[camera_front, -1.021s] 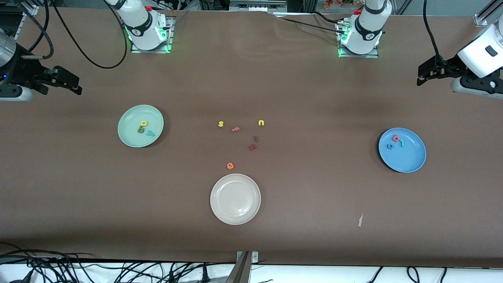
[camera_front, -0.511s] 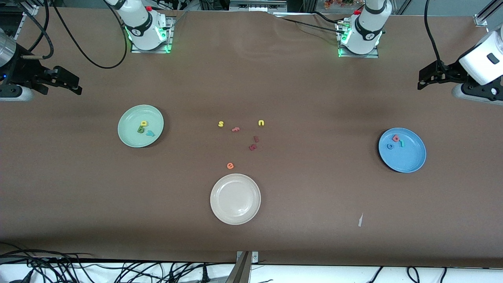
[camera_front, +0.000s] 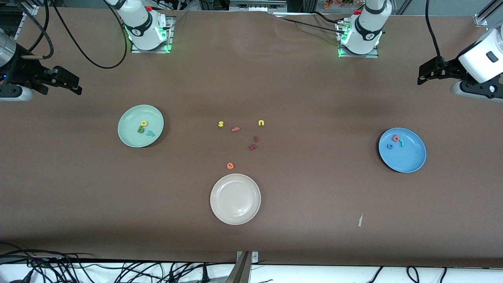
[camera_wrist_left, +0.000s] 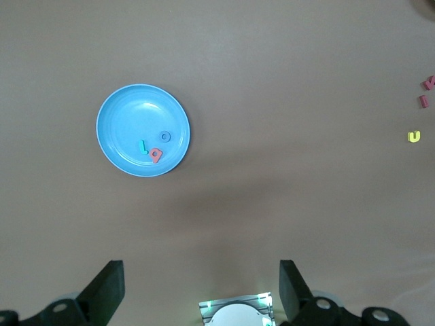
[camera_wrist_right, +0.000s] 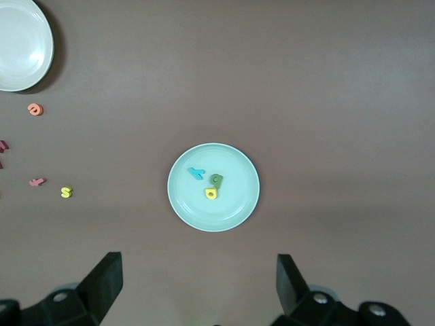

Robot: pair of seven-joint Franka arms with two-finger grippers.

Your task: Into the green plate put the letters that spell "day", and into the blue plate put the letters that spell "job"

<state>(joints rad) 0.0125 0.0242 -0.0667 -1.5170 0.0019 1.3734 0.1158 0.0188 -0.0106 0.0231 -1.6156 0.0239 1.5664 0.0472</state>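
Left pincer [camera_front: 422,74]: high over the table [camera_front: 298,94] at the left arm's end, fingers spread wide, nothing held or touched. Below it and well apart, the blue plate [camera_front: 410,161] carrying the red-pink b [camera_front: 395,138], blue o [camera_front: 390,146] and teal j [camera_front: 402,144].

Right pincer [camera_front: 74,84]: raised at the right arm's end, fingers equally wide apart, empty. Well below it, the green plate [camera_front: 131,137] with the yellow a [camera_front: 144,123], olive d [camera_front: 140,129] and teal y [camera_front: 150,133] inside.

Between the pincers, loose on the table: yellow s [camera_front: 221,124], yellow u [camera_front: 261,123], orange e [camera_front: 230,166], dark red letters [camera_front: 253,147]; cream-white plate [camera_front: 218,208] beside the e.
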